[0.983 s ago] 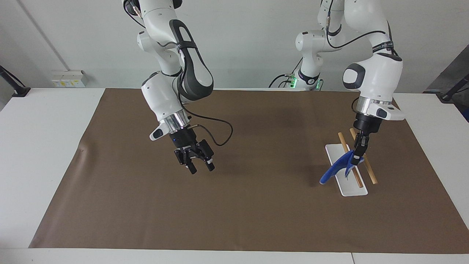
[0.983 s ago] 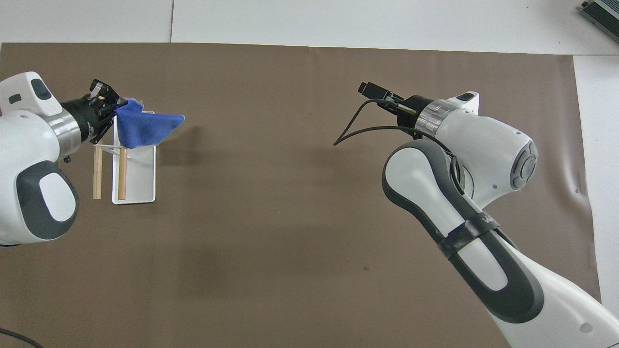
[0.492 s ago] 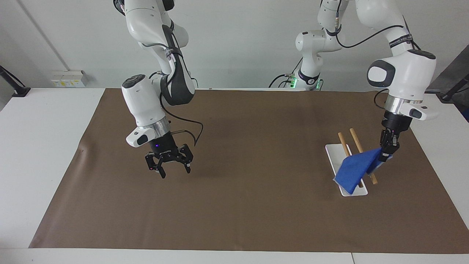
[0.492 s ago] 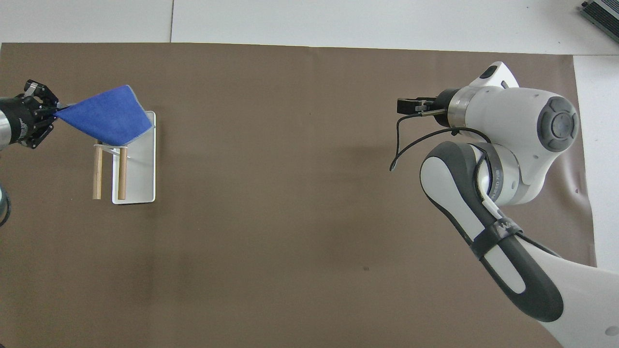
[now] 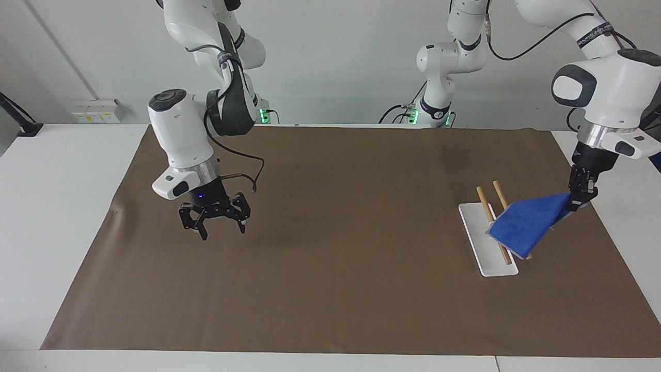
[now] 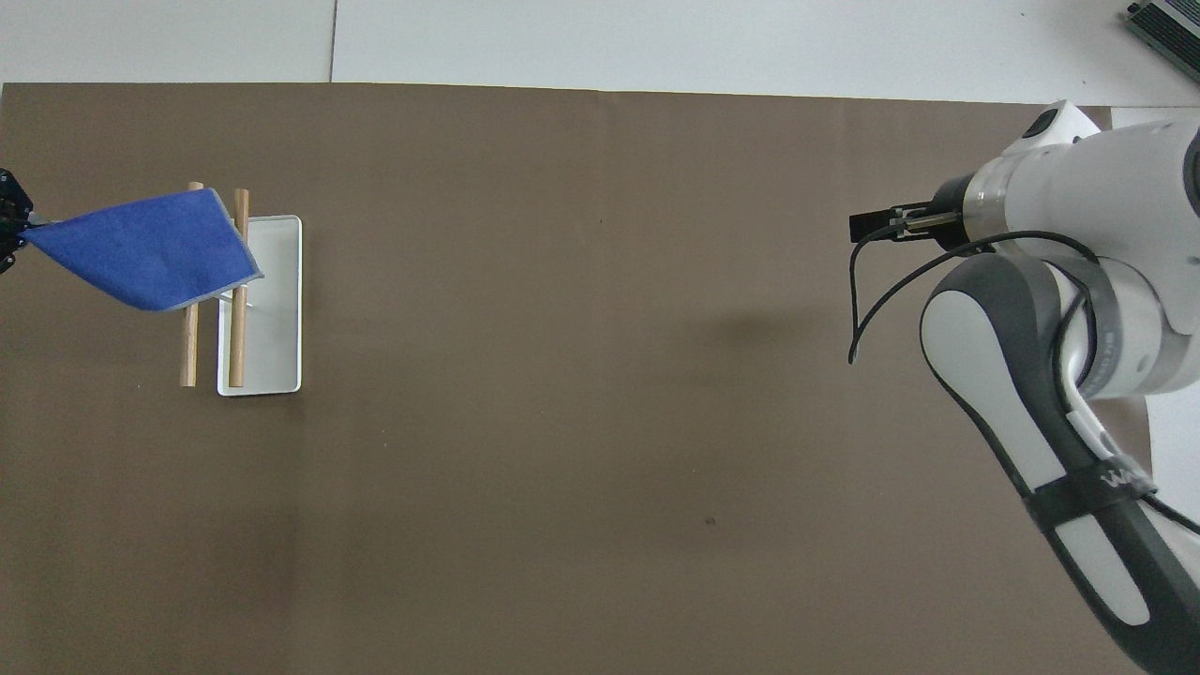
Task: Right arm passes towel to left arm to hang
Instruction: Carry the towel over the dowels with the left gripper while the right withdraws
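Jaws (left gripper point(image 5: 577, 200)) pinch towel point(image 5: 526, 223); writing unreadable

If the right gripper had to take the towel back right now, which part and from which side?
A judgement: the free lower corner of the towel, approached from the right arm's end of the table. The left gripper is shut on the upper corner, and the cloth slopes down over the two wooden rails of the rack, so that hanging corner, above the white base, is the exposed edge. The right gripper hangs open over the mat.

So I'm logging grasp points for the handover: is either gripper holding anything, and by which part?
The left gripper is shut on one corner of the blue towel, which lies over the wooden rails. The right gripper is open and holds nothing.
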